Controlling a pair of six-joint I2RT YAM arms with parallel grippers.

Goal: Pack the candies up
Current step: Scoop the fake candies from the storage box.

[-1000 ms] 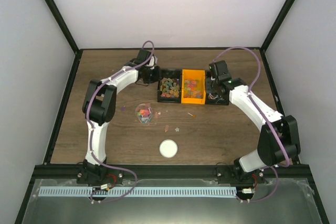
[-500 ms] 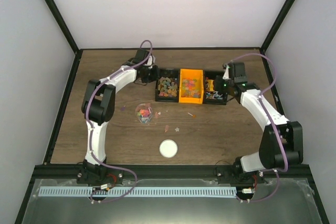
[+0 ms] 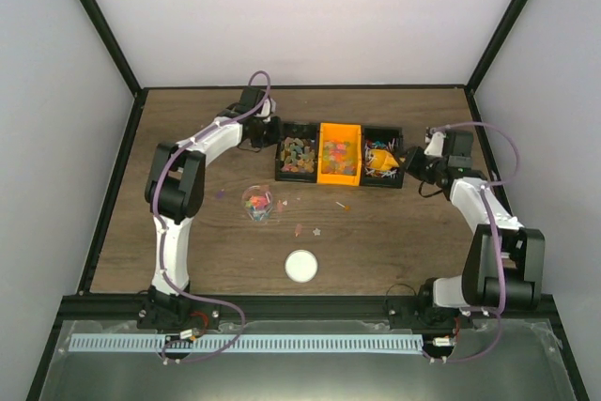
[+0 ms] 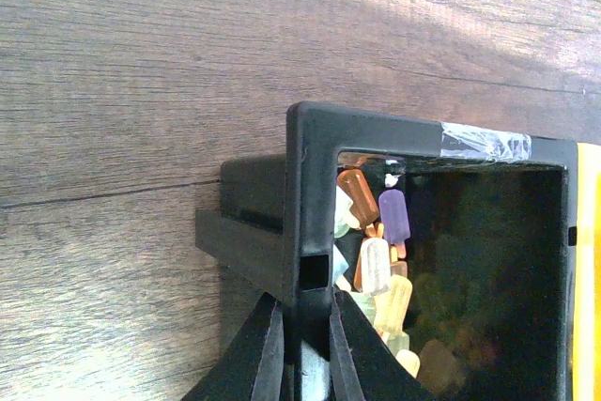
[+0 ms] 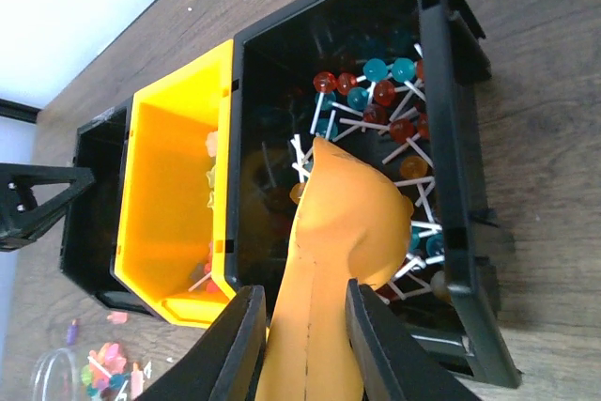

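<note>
Three bins stand in a row at the back. The left black bin holds candies shaped like small ice lollies. The orange bin holds mixed candies. The right black bin holds small lollipops. My left gripper is shut on the left bin's side wall. My right gripper is shut on the handle of the orange scoop, whose bowl sits over the lollipops in the right black bin.
A small clear cup with several candies stands in front of the bins, also at the bottom left of the right wrist view. A white round lid lies nearer the front. Loose candies are scattered between them.
My right arm has swung out to the right end of the bins with the scoop, uncovering the right black bin. The row of bins has shifted slightly left. My left gripper stays on the bin.
</note>
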